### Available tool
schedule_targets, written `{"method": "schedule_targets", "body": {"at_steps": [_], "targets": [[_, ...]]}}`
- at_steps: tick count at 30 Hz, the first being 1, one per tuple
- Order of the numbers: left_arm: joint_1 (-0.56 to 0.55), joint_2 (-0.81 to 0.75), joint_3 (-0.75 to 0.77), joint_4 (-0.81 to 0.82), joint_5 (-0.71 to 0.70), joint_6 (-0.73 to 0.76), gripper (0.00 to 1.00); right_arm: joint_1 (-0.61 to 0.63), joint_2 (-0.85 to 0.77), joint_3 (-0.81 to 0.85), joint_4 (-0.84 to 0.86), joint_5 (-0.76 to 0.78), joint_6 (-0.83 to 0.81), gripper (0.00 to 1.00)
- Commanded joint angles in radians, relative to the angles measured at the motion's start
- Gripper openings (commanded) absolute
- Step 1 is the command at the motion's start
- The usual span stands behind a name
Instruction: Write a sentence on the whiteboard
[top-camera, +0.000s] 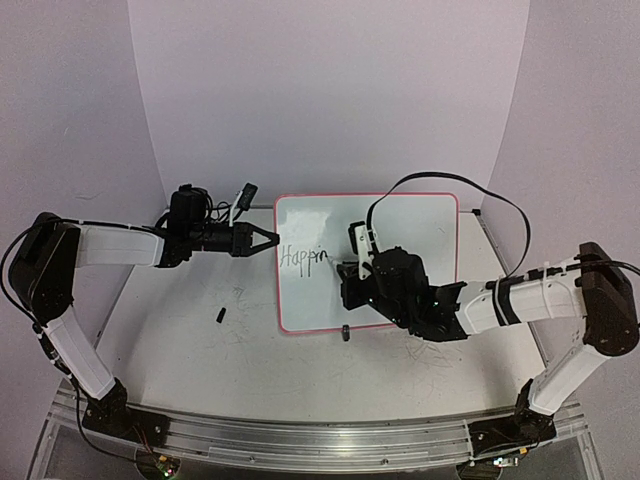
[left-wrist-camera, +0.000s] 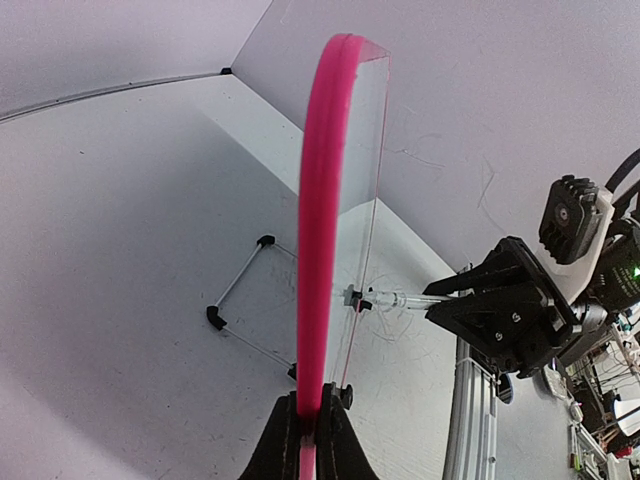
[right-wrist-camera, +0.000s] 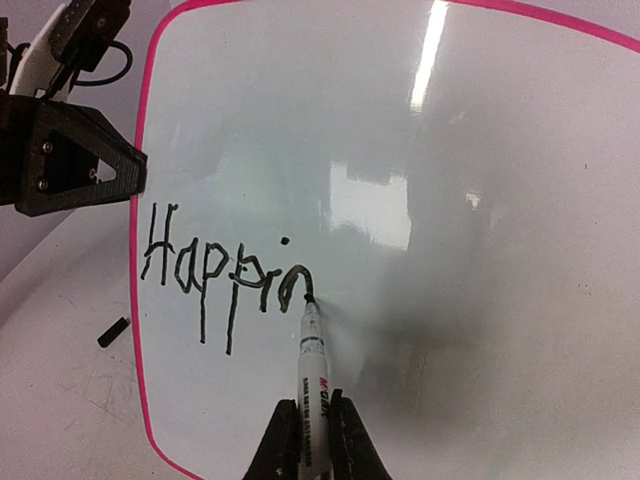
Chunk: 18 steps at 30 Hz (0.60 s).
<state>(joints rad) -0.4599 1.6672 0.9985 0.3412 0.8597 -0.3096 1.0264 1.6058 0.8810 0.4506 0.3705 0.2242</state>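
White table (top-camera: 200, 350), whiteboard (top-camera: 420, 220), marker (right-wrist-camera: 312, 372) tip at end of sentence (right-wrist-camera: 225, 270)

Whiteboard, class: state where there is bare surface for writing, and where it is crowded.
Free: the band above the sentence to the top rim of the whiteboard, and everything right of the marker tip to the right rim. Crowded: the left edge, where the left gripper clamps the rim, and below the tip, where the right gripper holds the marker.

soft even light, glare streak on the whiteboard (right-wrist-camera: 420, 200).
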Motion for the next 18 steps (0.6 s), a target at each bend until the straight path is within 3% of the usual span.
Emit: {"method": "schedule_targets", "body": {"at_steps": [1,18], "targets": [[-0.013,-0.041,-0.002,0.035,0.053,0.006,0.0,-0.003,-0.013,-0.017,-0.048,0.008,0.02,0.0],[-0.013,-0.04,-0.004,0.035,0.051,0.007,0.0,0.007,-0.031,-0.001,-0.036,0.017,0.007,0.0]]}}
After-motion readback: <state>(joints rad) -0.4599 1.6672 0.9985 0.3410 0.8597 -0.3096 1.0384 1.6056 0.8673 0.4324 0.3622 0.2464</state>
